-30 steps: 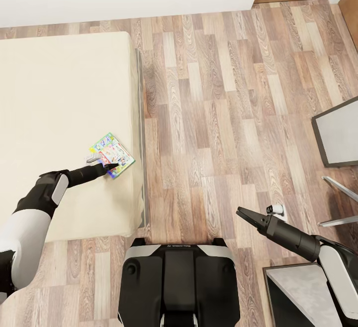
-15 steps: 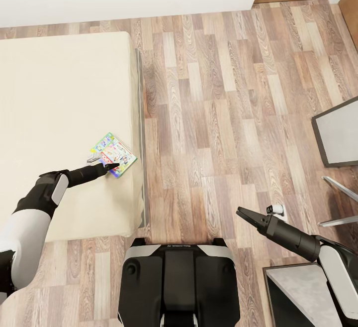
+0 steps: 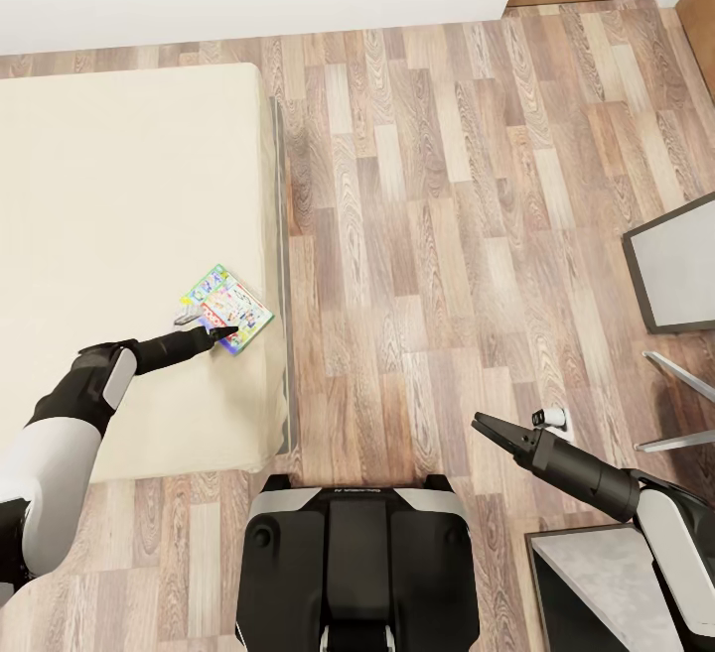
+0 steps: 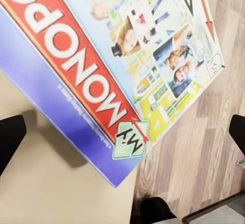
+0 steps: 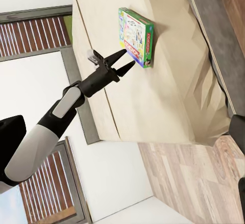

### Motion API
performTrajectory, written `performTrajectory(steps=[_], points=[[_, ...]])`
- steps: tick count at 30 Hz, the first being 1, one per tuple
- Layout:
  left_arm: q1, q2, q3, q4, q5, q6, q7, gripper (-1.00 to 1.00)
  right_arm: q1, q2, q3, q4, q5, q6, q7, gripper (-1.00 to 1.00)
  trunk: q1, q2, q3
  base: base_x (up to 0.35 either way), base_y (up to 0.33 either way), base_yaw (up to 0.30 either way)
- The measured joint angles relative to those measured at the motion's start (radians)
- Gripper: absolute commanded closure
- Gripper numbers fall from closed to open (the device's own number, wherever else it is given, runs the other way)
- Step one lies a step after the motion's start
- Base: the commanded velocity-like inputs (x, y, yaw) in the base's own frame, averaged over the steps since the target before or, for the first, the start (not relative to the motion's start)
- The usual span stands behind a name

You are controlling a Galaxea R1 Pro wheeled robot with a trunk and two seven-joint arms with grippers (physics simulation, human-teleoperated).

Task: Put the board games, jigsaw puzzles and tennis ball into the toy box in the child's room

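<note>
One board game [image 3: 225, 309], a white-green box with a red band, lies flat on the beige bed [image 3: 119, 186] close to its right-hand edge. My left gripper [image 3: 226, 332] is open just above the mattress, its tips at the game's near edge. In the left wrist view the board game [image 4: 102, 65] is very close, with one dark fingertip [image 4: 10, 137] on each side of it. The right wrist view shows the left gripper [image 5: 127, 60] open beside the board game [image 5: 137, 36]. My right gripper [image 3: 479, 422] hangs open over the floor, holding nothing.
Wood floor [image 3: 427, 215] spreads between the bed and the furniture at the right. A grey top in a dark frame [image 3: 675, 275] and a lower grey unit [image 3: 596, 583] stand there, with two grey bars [image 3: 675, 404] between them. My base [image 3: 357, 553] sits at the bed's corner.
The board game has slid slightly toward the bed's right edge as my left gripper crept forward against it. The right arm has not moved.
</note>
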Motion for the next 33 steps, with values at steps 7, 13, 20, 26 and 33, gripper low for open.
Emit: performTrajectory(steps=[7, 13, 20, 26, 33], points=[[0.0, 0.002, 0.0, 0.0, 0.001, 0.0, -0.002, -1.0, 0.0, 0.0, 0.0, 0.0, 0.0, 0.0, 0.0, -1.0, 0.0, 0.0, 0.0, 0.0, 0.0, 0.0], [0.0, 0.002, 0.0, 0.001, 0.001, 0.0, -0.002, -1.0, 0.0, 0.0, -0.001, 0.0, 0.0, 0.0, 0.001, -1.0, 0.0, 0.0, 0.0, 0.0, 0.0, 0.0], [0.0, 0.002, 0.002, 0.001, 0.001, 0.0, -0.002, -1.0, 0.0, 0.0, -0.002, 0.0, 0.0, 0.0, 0.001, -1.0, 0.0, 0.0, 0.0, 0.0, 0.0, 0.0], [0.0, 0.001, 0.002, 0.002, 0.001, 0.0, -0.003, -1.0, 0.0, 0.0, -0.001, 0.0, 0.0, 0.001, 0.001, -1.0, 0.0, 0.0, 0.0, 0.0, 0.0, 0.0], [0.0, -0.001, 0.001, 0.002, 0.001, 0.003, -0.05, -1.0, 0.0, 0.0, -0.005, 0.0, 0.0, 0.001, 0.003, -1.0, 0.0, 0.0, 0.0, 0.0, 0.0, 0.0]])
